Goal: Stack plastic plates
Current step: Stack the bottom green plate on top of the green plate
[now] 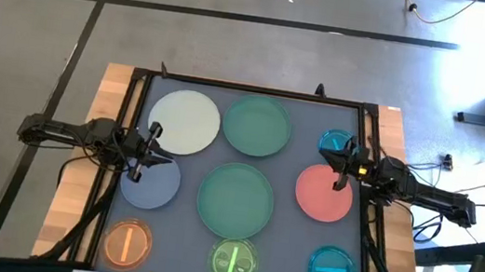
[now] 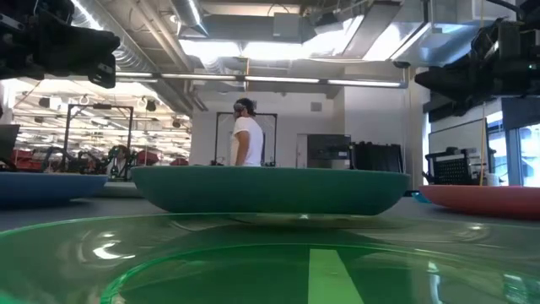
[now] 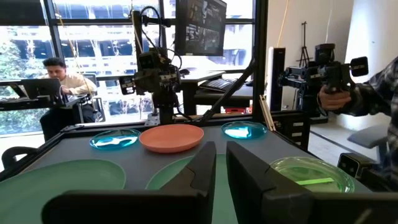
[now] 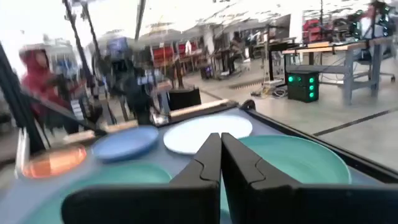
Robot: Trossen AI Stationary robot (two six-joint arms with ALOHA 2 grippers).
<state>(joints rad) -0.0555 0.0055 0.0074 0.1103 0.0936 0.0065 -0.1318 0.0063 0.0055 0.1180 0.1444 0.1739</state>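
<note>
Both arms reach in low from opposite sides of the surface [image 1: 135, 94], stretched out nearly level and pointing toward its middle. The left tool [image 1: 148, 152] hangs just inside the surface's left edge with its fingers [image 3: 193, 174] a narrow gap apart. The right tool [image 1: 342, 163] hangs just inside the right edge, its fingers [image 4: 205, 165] pressed together.

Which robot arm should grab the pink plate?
Probably the right arm. Its tool hangs at the salmon-pink plate's edge, while the left tool is across the table by the blue-grey plate.
</note>
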